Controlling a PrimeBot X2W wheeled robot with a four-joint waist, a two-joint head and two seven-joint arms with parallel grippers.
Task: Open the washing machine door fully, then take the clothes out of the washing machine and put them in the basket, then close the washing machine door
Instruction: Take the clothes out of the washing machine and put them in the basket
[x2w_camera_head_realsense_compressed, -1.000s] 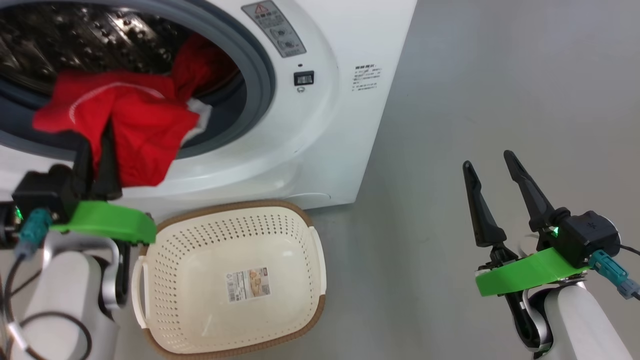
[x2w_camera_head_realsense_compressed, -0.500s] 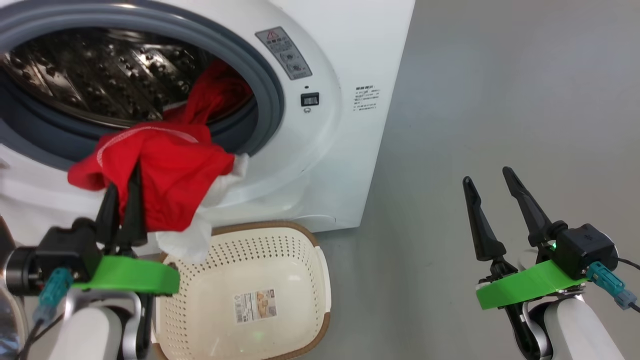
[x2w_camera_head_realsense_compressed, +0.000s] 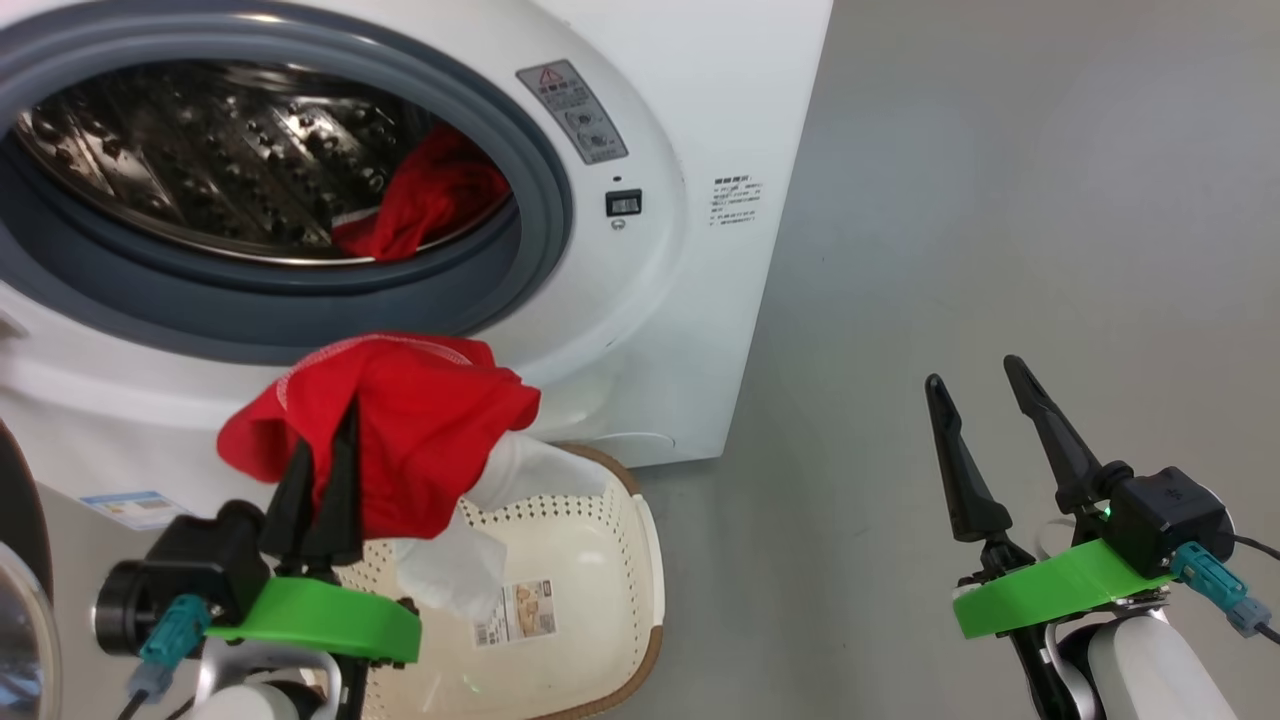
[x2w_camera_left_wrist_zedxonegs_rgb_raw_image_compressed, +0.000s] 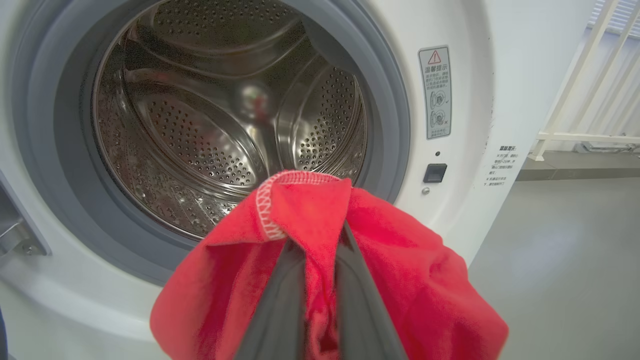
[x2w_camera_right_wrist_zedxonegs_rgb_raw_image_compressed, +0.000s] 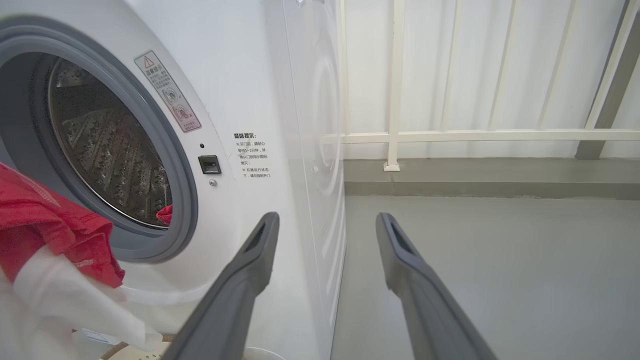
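Shifted since earlier frames: red clothes (x2w_camera_head_realsense_compressed: 400, 430) came out of washing machine (x2w_camera_head_realsense_compressed: 650, 330) mouth and hung below its opening, above basket (x2w_camera_head_realsense_compressed: 632, 560) at machine's foot. Left gripper (x2w_camera_head_realsense_compressed: 327, 432) pinched fabric, fingers nearly together. Head view showed second red garment (x2w_camera_head_realsense_compressed: 430, 195) at right edge of machine's drum; right wrist view caught mere sliver of it. Right gripper (x2w_camera_head_realsense_compressed: 975, 372) stood right of machine, fingers spread, holding nothing, over bare floor (x2w_camera_head_realsense_compressed: 1000, 200).
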